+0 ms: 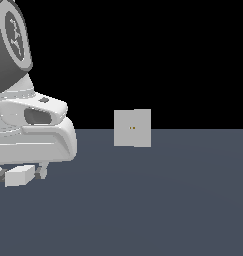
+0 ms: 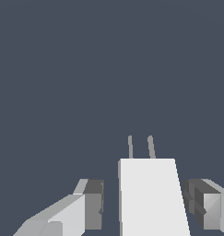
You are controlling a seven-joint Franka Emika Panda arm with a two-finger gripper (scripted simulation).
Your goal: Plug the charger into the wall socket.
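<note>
My pincer (image 2: 143, 203) is spread wide, and the charger (image 2: 152, 198) lies between my two fingers (image 2: 92, 205) without touching them: in the wrist view I see a dark gap on each side of the block, so I am not grasping it. Two thin grey prongs (image 2: 141, 147) come out from the far end of the charger. In the exterior view my pincer (image 1: 20, 174) hangs low at the exterior view's left, just over the worktop (image 1: 158, 200), with the charger (image 1: 19, 176) under my white hand body; whether the block rests on the surface I cannot tell for sure. The wall socket (image 1: 132, 128) stands upright, well apart from the charger, toward the exterior view's right and farther back, with two tiny yellowish holes at its centre. The worktop is a plain dark blue-grey plane, and behind it there is only black.
</note>
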